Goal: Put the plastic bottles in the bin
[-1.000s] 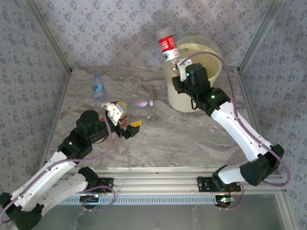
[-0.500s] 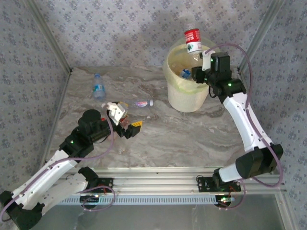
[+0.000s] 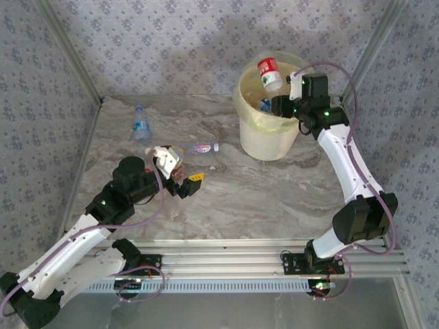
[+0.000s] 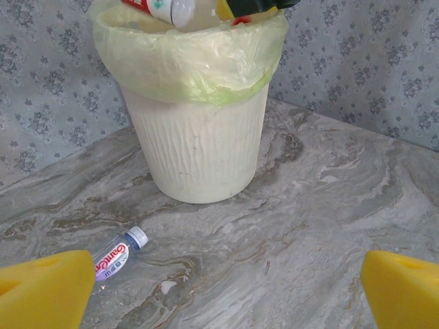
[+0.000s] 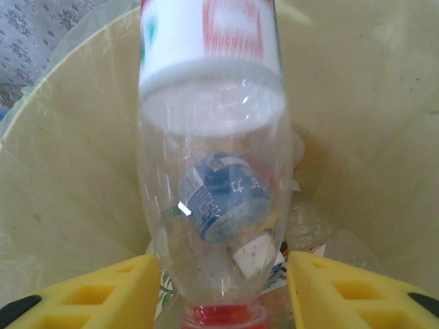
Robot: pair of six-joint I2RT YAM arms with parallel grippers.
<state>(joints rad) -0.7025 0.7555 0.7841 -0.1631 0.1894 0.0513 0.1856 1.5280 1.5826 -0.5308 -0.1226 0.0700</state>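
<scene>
A clear plastic bottle with a red-and-white label [image 3: 269,72] tilts over the mouth of the pale-yellow bin [image 3: 267,140]. My right gripper [image 3: 282,88] is at the bin's rim. In the right wrist view this bottle [image 5: 212,137] has its cap between the yellow pads [image 5: 103,295] with small gaps on both sides, so the right gripper [image 5: 223,298] is open. More bottles [image 5: 223,195] lie inside the bin. My left gripper [image 3: 180,171] stands open and holds nothing, well above the table. A pink-labelled bottle [image 4: 116,257] lies in front of it, short of the bin [image 4: 199,151].
A blue-labelled bottle [image 3: 140,127] lies at the back left of the marble table [image 3: 274,192]. A greenish bag liner [image 4: 192,62] folds over the bin's rim. Patterned walls and metal frame posts [image 3: 72,62] close in the back and sides.
The right arm swung the red-labelled bottle from the bin's left side to above its mouth, then lowered it. Its jaws have parted from the bottle. The left arm has stayed still.
</scene>
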